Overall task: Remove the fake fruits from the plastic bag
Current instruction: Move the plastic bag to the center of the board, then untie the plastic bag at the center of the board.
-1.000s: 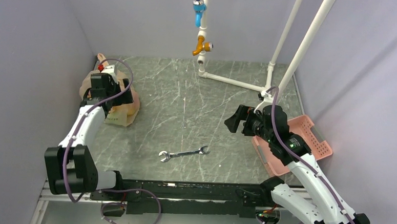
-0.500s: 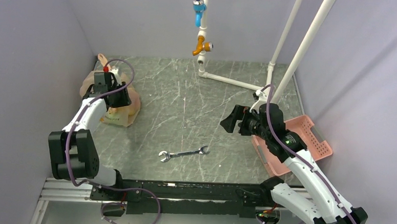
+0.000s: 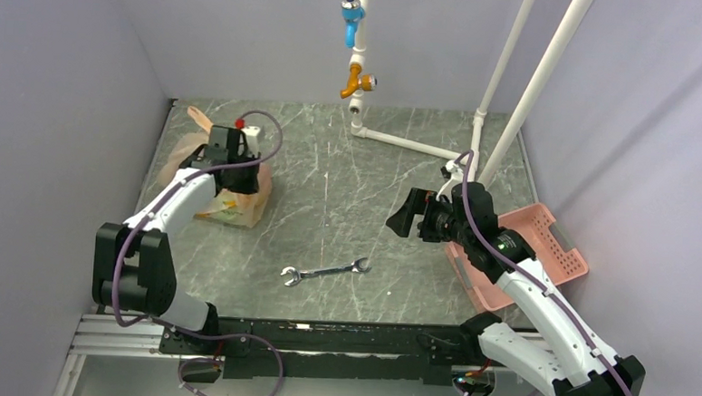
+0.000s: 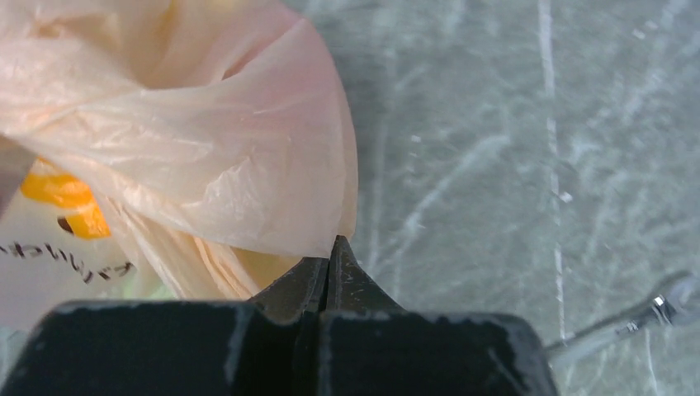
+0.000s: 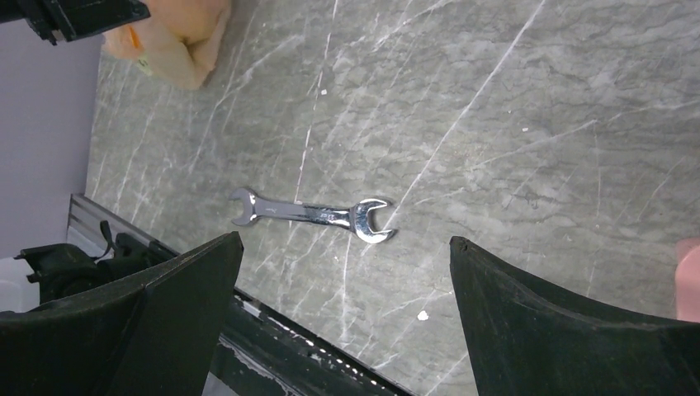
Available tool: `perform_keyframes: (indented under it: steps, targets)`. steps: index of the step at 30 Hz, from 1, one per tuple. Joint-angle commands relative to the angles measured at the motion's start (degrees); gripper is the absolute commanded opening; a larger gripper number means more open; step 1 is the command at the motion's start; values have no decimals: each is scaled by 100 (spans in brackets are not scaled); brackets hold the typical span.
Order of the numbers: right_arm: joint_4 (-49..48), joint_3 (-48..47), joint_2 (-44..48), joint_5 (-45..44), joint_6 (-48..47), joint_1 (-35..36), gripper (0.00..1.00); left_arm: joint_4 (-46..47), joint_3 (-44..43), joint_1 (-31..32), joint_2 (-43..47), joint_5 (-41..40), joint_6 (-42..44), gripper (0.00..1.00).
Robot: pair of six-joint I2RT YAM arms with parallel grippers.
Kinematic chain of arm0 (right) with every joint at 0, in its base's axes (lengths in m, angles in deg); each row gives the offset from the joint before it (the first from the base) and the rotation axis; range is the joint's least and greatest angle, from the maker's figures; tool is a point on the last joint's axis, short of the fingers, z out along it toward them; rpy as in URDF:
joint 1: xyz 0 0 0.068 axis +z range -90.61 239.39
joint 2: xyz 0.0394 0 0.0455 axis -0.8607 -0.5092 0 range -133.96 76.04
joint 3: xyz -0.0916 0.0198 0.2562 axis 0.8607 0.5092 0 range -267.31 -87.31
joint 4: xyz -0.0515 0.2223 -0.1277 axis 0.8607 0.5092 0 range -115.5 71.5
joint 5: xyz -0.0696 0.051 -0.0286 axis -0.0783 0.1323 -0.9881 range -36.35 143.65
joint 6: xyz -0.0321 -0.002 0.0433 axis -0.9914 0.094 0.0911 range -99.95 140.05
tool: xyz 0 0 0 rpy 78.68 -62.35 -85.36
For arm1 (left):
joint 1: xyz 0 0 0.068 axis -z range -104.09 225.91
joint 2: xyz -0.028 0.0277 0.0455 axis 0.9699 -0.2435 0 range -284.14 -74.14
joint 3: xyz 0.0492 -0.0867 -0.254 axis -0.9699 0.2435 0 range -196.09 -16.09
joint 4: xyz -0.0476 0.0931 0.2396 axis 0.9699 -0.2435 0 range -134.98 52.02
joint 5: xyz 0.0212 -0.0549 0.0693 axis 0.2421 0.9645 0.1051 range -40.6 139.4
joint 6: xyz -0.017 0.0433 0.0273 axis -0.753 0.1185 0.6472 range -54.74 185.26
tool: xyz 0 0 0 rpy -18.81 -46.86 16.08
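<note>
The peach-orange plastic bag (image 3: pixel 223 206) lies crumpled at the left of the table, its film filling the upper left of the left wrist view (image 4: pixel 206 140). My left gripper (image 3: pixel 242 181) is over the bag's right side. Its jaws (image 4: pixel 329 252) are pressed together, pinching a fold of the bag's edge at their tips. The fake fruits are hidden inside the bag; only printed orange spots (image 4: pixel 58 191) show through. My right gripper (image 3: pixel 403 215) hovers open above the table's middle right, with nothing between its fingers (image 5: pixel 342 247).
A chrome wrench (image 3: pixel 325 272) lies near the front centre, also below the right gripper (image 5: pixel 314 214). A pink slotted basket (image 3: pixel 558 250) sits at the right edge. White pipes (image 3: pixel 414 145) with blue and orange valves stand at the back.
My left gripper closed on the bag's edge and moved right, dragging the bag away from the left wall. The right arm shifted slightly left, still open.
</note>
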Motion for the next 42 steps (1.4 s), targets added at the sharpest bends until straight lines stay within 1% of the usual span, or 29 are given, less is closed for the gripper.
perform_keyframes:
  steps: [1,4,5,11,15,16,17,18,19,23,24,25,26,28,31,33,36,37,38,39,41,42]
  targets:
    - [-93,-62,14,35,35,18,100,-64,-80,659,479,493,315,0]
    - [-103,-82,-48,36,34,11,100,-66,6,1107,628,452,395,0]
    - [-114,-83,-71,50,36,14,100,-49,20,1224,669,521,593,0]
    - [-146,-124,-200,46,61,11,100,-14,82,1893,751,1192,823,0]
    - [-184,-144,-275,13,33,11,100,36,143,2331,834,1235,896,0]
    - [-196,-154,-300,25,34,15,100,37,157,2414,860,1270,910,2]
    - [-198,-167,-334,49,36,17,100,57,173,2471,892,1308,927,14]
    - [-192,-182,-367,82,53,16,100,74,187,2520,946,1336,941,28]
    - [-197,-200,-397,132,64,17,100,122,205,2543,1062,1387,985,40]
    - [-339,-136,-426,366,89,29,100,757,576,2531,1712,1351,883,61]
    - [-402,-95,-409,418,78,37,100,870,620,2518,1834,1338,810,70]
    - [-443,-61,-393,468,84,50,100,939,623,2505,1911,1326,764,90]
    - [-467,-35,-382,504,86,65,100,965,587,2499,1954,1267,700,98]
    - [-507,0,-414,587,63,83,100,783,386,2476,1955,943,669,99]
    - [-625,4,-566,722,-43,150,100,516,34,2414,1952,-3,563,97]
    - [-738,14,-670,734,-43,207,100,565,-95,2326,2002,-559,522,96]
    - [-934,-36,-862,754,17,331,100,702,-193,2113,2024,-1126,685,95]
    - [-983,-72,-942,752,36,386,100,713,-185,2018,2013,-1251,792,93]
    - [-1042,-125,-1029,742,34,476,100,739,-75,1924,2037,-1295,899,86]
    - [-1058,-186,-1118,729,15,530,100,855,44,1839,2127,-1284,1010,84]
    - [-1082,-332,-1268,601,-20,770,100,1289,675,1780,2381,-1279,1212,85]
    - [-1090,-402,-1341,494,-50,892,100,1287,722,1780,2435,-1311,1277,86]
